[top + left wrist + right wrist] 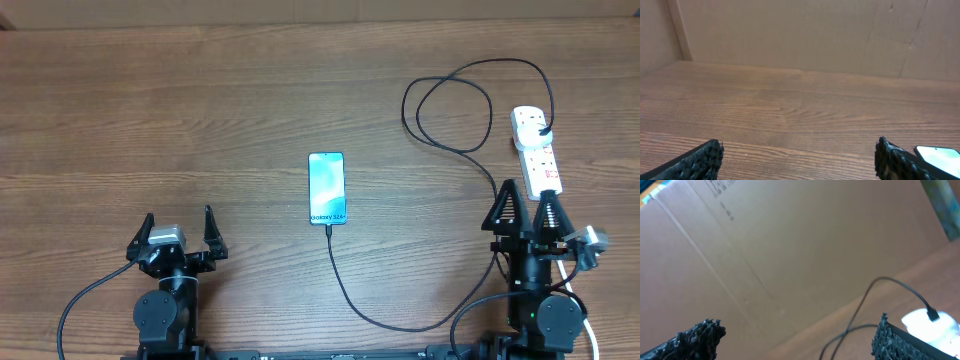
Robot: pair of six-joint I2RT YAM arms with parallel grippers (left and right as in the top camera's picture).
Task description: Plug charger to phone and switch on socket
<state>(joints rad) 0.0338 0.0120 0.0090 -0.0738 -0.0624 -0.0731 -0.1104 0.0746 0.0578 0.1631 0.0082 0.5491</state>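
The phone (327, 188) lies flat at the table's middle, teal screen up; a corner of it shows in the left wrist view (939, 157). The charger, a thin black cable (352, 295), runs from the phone's near end, curves right and loops up to its white plug (543, 132) seated in the socket, a white power strip (537, 150) at the right. The right wrist view shows the cable (863, 299) and the strip (935, 325). My left gripper (180, 228) is open and empty at the near left. My right gripper (527, 203) is open and empty, just near of the strip.
A cardboard wall (800, 35) stands along the table's far edge. The strip's thick white cord (583, 310) runs down beside the right arm. The cable's loops (450, 110) lie on the wood left of the strip.
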